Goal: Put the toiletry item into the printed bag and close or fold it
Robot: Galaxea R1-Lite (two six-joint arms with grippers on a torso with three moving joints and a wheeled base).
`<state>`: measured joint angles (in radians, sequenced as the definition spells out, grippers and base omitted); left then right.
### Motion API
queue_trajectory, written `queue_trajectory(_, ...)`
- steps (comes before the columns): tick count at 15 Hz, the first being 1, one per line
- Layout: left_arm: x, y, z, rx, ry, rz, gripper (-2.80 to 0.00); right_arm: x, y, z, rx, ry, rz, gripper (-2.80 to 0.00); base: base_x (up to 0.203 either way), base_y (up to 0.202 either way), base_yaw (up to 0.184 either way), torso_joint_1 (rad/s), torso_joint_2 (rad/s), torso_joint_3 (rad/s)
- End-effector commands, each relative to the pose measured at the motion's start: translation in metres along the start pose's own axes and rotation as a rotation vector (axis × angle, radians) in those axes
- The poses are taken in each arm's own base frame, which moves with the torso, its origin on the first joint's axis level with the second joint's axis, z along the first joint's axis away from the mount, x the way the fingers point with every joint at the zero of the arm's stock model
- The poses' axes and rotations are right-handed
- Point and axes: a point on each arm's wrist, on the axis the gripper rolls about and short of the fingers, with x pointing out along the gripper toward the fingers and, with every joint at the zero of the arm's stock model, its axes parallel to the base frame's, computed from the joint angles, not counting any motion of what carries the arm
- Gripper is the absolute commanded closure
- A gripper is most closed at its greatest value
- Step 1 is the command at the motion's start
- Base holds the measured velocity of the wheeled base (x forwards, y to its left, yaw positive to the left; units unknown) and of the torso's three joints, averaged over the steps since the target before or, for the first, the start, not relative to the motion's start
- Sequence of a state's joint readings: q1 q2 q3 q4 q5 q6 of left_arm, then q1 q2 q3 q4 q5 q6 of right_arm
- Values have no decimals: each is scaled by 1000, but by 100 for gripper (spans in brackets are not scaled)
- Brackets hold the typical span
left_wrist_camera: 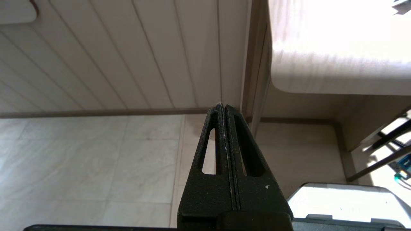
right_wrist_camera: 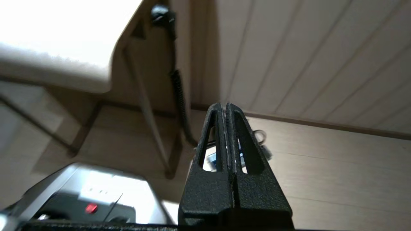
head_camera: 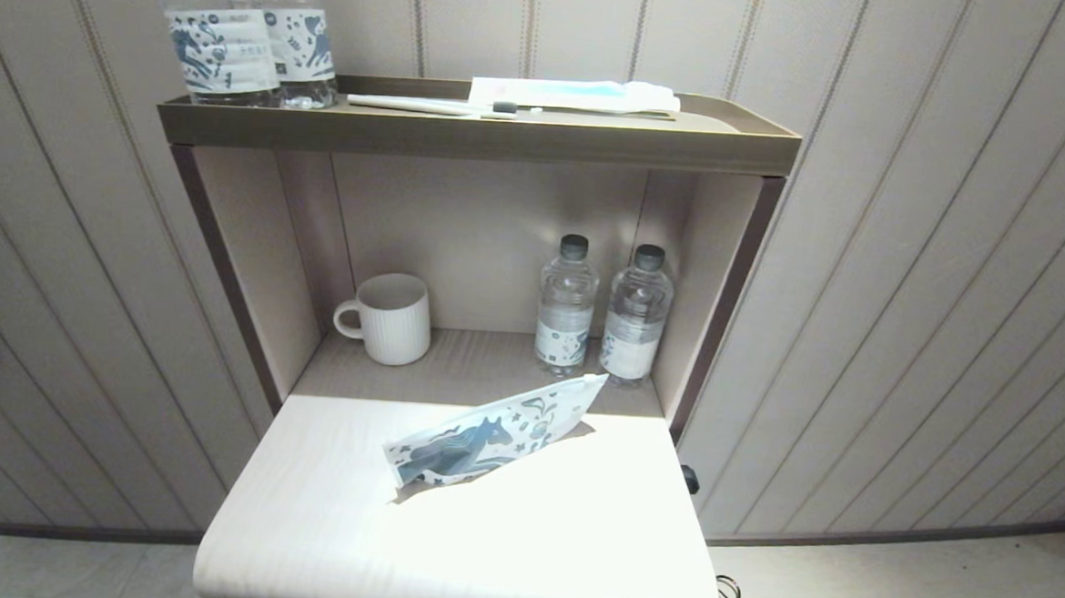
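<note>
Looking down from the head camera, the printed bag (head_camera: 496, 429) was lying on the bright white fold-out table (head_camera: 329, 525), near its back edge, tilted so one end pointed toward the open niche behind it. You could make out the dark-blue horse and the little blue doodles on it, and it cast a small shadow along its lower edge. Whether the zip edge was done up, no idea, couldn't tell from there.

Up on the top shelf (head_camera: 477, 137) a slim toothbrush (head_camera: 433, 106) with a pale handle and a small dark head was lying flat, right in front of a white-and-light-blue packet (head_camera: 572, 93). Two big clear bottles (head_camera: 246, 33) with horse labels stood at the left end of that shelf. Down in the niche there was a white ribbed mug (head_camera: 387, 317) on the left and two small water bottles (head_camera: 600, 310) with dark caps side by side on the right.

Neither arm showed up in the head view. The left gripper (left_wrist_camera: 223, 107) had its black fingers pressed tight together with nothing between them, hanging low beside the table's left corner and aimed at the tiled floor and panelled wall. The right gripper (right_wrist_camera: 223, 106) was the same deal, pinched closed and empty, low by the table's right side, over the floor.
</note>
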<state>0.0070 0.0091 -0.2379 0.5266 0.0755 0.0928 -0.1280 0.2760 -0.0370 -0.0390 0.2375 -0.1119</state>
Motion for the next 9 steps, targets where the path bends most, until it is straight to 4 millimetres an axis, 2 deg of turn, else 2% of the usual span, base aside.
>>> queue_trajectory(1, 1, -1, -4, 0, 12, -7, 0, -1, 2, -1, 13, 38, 95, 0, 0, 0, 0, 0, 0, 0)
queue_trajectory(4, 1, -1, -4, 0, 13, -12, 0, 2, 2, -1, 10, 88, 180, 0, 0, 0, 0, 0, 0, 0)
queue_trajectory(7, 1, -1, -4, 0, 14, -12, 0, -3, 2, -1, -2, 37, 84, 0, 0, 0, 0, 0, 0, 0)
queue_trajectory(9, 1, -1, -4, -2, 11, -12, 0, -2, -2, -4, -32, 62, -79, 0, 0, 0, 0, 0, 0, 0)
